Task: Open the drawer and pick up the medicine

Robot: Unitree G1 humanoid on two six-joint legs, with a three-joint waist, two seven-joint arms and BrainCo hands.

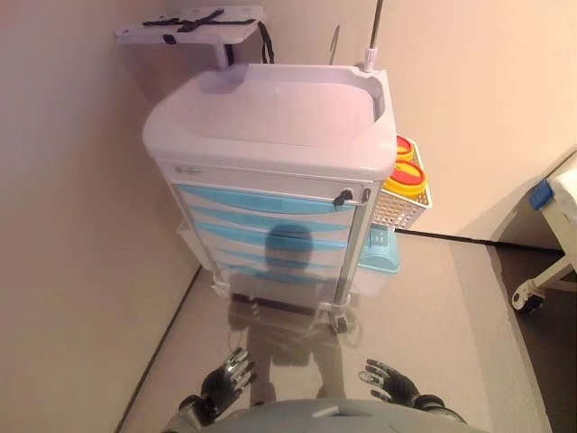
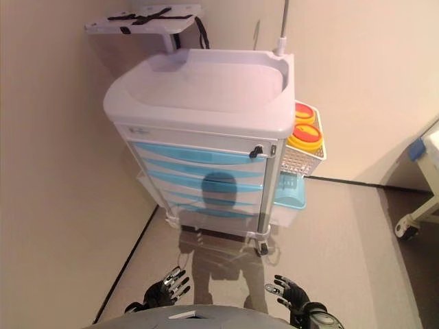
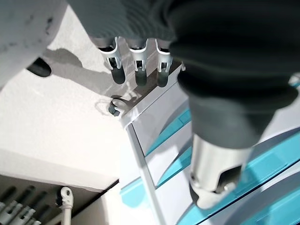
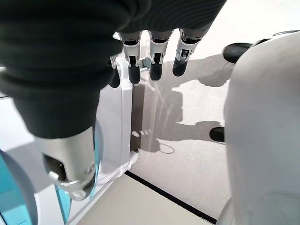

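Note:
A white medical cart with several light-blue drawers stands against the wall ahead; all drawers are shut. No medicine shows in any view. My left hand hangs low in front of me, open and empty, well short of the cart. My right hand is also low, open and empty. In the left wrist view the straight fingers point toward the cart's lower drawers. In the right wrist view the fingers hang relaxed above the floor beside the cart's side.
A white basket with two yellow-and-red containers hangs on the cart's right side. A side shelf with black straps juts out at the cart's back left. A wall runs along the left. A bed's wheeled leg is at right.

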